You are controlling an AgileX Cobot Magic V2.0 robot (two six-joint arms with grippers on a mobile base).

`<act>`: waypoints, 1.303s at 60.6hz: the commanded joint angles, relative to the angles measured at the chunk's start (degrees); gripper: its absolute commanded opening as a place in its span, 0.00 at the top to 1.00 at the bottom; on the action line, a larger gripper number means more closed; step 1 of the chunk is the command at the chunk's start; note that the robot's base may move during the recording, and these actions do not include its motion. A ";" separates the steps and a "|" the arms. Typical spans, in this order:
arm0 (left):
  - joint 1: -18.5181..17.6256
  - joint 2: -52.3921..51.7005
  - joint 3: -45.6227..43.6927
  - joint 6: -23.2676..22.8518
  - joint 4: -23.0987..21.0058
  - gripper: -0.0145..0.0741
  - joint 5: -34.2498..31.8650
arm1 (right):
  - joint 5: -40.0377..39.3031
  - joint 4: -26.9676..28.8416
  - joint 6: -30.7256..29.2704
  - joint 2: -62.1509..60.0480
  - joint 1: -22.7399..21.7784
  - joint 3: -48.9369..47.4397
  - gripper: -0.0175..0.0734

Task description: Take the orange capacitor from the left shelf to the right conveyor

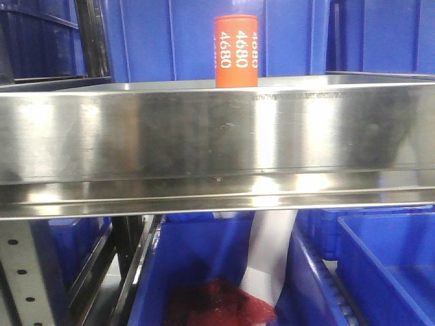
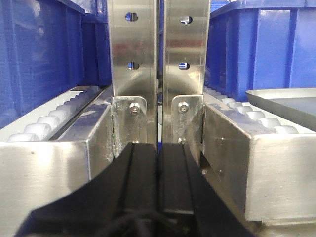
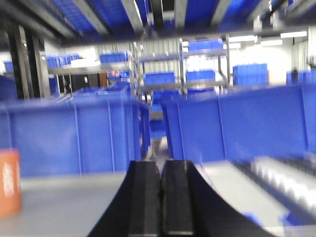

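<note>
The left gripper (image 2: pixel 158 150) holds its black jaws pressed together, empty, close before two perforated steel uprights (image 2: pixel 132 54). White roller tracks (image 2: pixel 49 121) flank them, with blue bins (image 2: pixel 44 54) behind and a silver tray (image 2: pixel 291 101) at the right.

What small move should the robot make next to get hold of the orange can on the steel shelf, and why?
Probably open the right gripper and swing it left. Its jaws are closed with nothing between them, and the orange can stands at the far left edge of its view, not ahead. The left gripper, also closed, faces rack posts.
</note>
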 commanded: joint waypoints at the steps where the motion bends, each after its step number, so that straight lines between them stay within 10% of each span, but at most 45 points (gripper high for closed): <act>1: -0.20 0.58 -0.34 0.00 -0.31 0.95 -5.03 | 0.38 -3.65 0.52 2.62 -0.02 -9.35 0.75; 29: -0.20 0.58 -0.34 0.00 -0.31 0.95 -5.03 | 21.56 -3.24 0.41 45.37 17.39 -45.47 0.73; 45: -0.20 0.58 -0.34 0.00 -0.31 0.95 -5.03 | 17.62 -3.34 -1.50 64.15 29.06 -50.41 0.10; 79: -0.20 0.58 -0.34 0.00 -0.31 0.95 -5.03 | 0.12 -2.65 -0.99 81.65 29.48 -50.47 0.13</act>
